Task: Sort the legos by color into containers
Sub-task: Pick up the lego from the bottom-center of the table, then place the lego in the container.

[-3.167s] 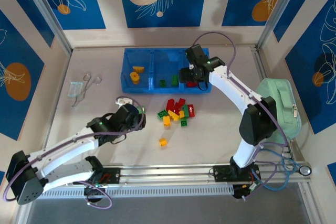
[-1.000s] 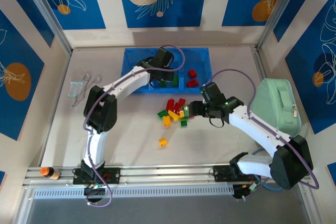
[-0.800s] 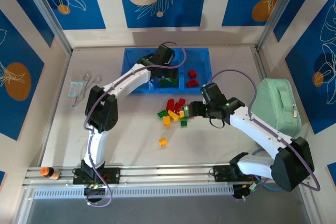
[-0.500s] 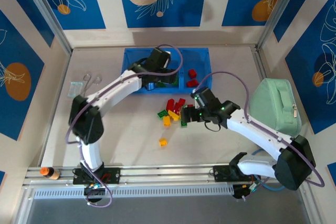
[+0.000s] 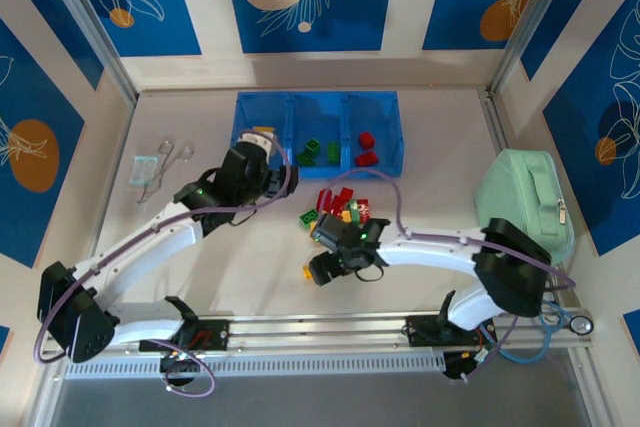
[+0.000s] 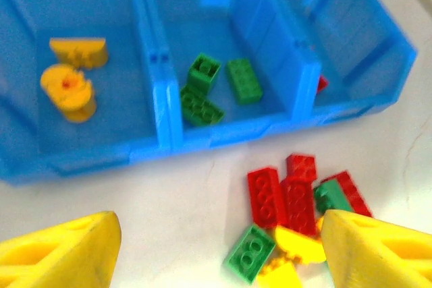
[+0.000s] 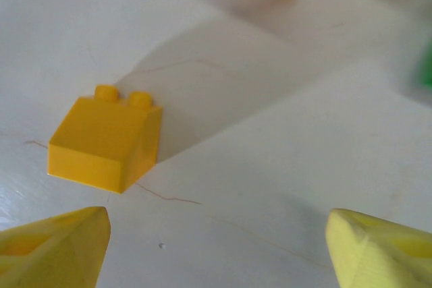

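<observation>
**Top view:** At the far edge of the table, the containers point(image 5: 385, 117) of the blue tray were partly filled. Two yellow pieces lay in the left compartment, green bricks in the middle and two red ones in the right. A pile point(image 5: 340, 212) of mixed legos waited unsorted near the table's centre. One yellow brick point(image 5: 309, 270) lay apart, towards the near edge. The left gripper point(image 5: 268, 179) hung between tray and pile, and the right gripper point(image 5: 318, 271) was low beside the stray brick.

**Left wrist:** The fingers stood spread with nothing between them. Beyond them three green bricks showed in the middle compartment, and red, green and yellow bricks lay jumbled on the table below the tray.

**Right wrist:** This pincer too was released and empty. The yellow brick sat on the table just ahead, nearer one finger and not yet between them.

By the look of it, roughly half the sorting was done. The stray brick seemed next in line, and the whole pile remained.
</observation>
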